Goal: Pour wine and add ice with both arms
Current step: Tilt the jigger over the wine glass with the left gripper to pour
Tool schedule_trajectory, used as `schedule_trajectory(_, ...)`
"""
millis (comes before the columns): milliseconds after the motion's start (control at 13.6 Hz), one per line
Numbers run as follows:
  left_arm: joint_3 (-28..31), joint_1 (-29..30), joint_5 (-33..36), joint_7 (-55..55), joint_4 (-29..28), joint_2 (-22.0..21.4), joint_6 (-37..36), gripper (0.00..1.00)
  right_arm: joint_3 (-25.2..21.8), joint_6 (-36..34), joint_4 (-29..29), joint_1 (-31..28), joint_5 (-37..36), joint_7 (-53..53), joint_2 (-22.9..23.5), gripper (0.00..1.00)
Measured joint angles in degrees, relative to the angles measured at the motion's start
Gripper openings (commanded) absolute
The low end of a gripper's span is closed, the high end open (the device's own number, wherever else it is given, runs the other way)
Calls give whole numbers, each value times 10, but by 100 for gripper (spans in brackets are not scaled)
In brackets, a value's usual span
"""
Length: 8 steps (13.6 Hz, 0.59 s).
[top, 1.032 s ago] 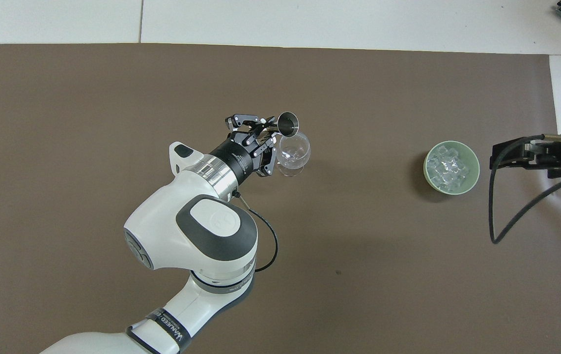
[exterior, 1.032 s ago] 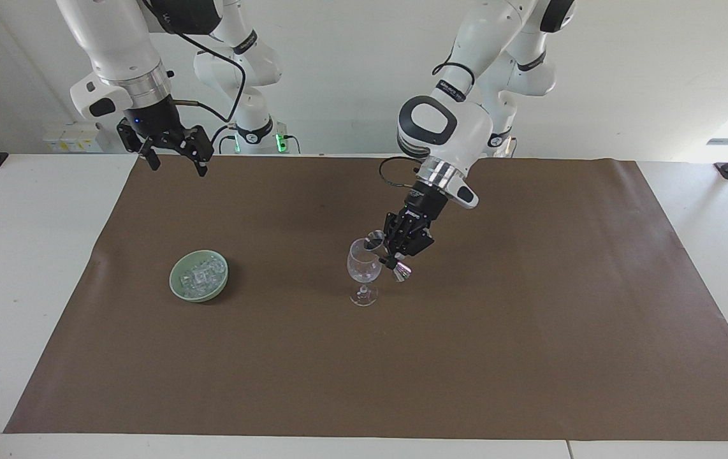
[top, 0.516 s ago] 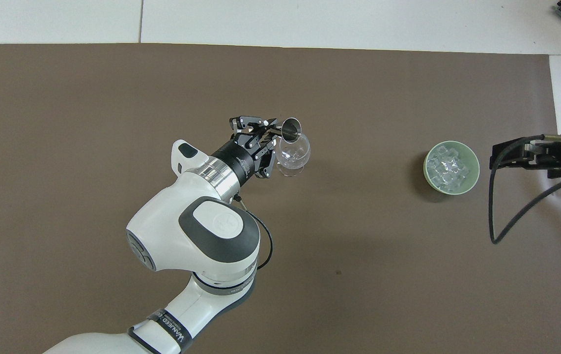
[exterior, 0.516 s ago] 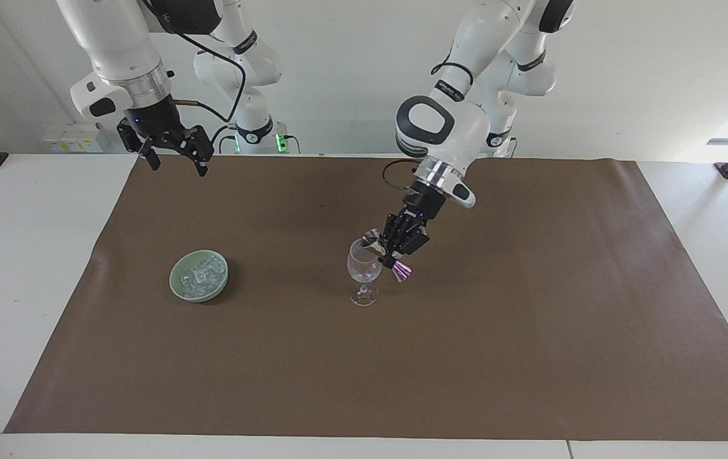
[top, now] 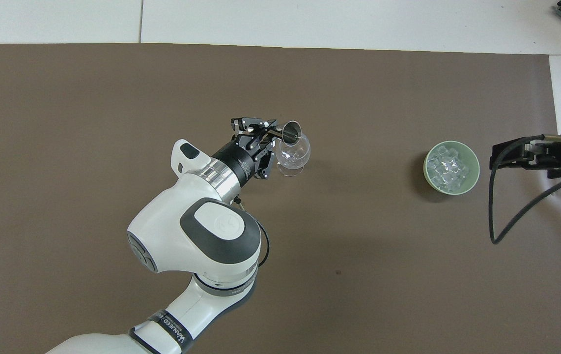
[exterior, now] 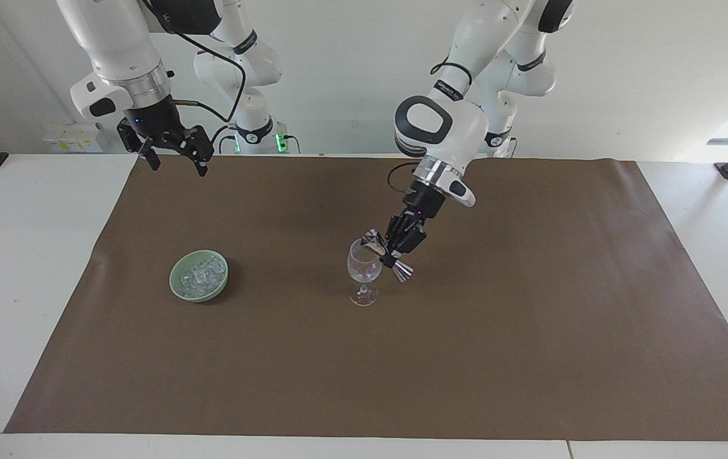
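Two arms are in play: the left gripper [exterior: 391, 253] is clamped on a small steel jigger [exterior: 377, 243], tipped over the wine glass [exterior: 363, 270] mid-mat. The right gripper [exterior: 176, 160], fingers spread, waits above the mat's edge. Ice [exterior: 201, 274] sits in the green dish [exterior: 180, 290] toward the right arm's end; probably slippery, best pinched across flat faces.

Only readable text: black band w/ white letters on the left arm [top: 172, 334], near its base in overhead view, approx. "WANEED", not fully clear. Same kind of band on this arm in facing view, too small to read.
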Motion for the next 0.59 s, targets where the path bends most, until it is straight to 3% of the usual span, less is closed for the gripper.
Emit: schedule_trajectory(589, 0, -9, 13, 8, 6, 0, 30, 0, 0, 0, 0, 0, 0, 0, 0, 100)
